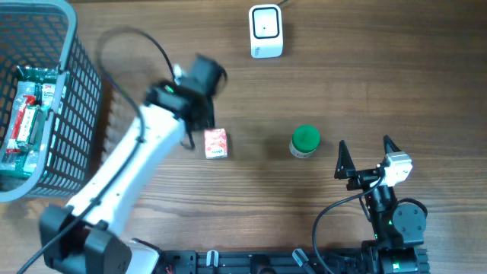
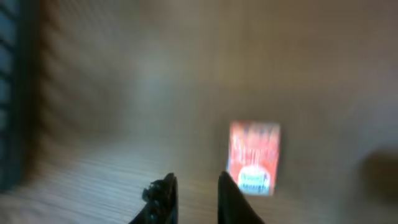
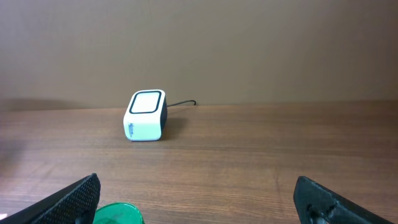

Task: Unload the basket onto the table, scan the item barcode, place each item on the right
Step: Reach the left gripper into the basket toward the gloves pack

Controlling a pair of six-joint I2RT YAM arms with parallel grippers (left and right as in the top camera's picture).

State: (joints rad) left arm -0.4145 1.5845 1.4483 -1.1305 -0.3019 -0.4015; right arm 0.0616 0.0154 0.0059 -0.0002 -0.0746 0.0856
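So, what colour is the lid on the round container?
The lid is green; it shows best in the overhead view.

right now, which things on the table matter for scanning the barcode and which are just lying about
For the job: red carton; white scanner.
Probably just lying about: green-lidded tub; wire basket and the packets in it.

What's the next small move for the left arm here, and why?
Probably open the left gripper wider and shift it sideways over the red carton. The carton lies on the table beside the gripper, not between its jaws, which stand only narrowly apart with nothing held, so it cannot yet be carried to the scanner.
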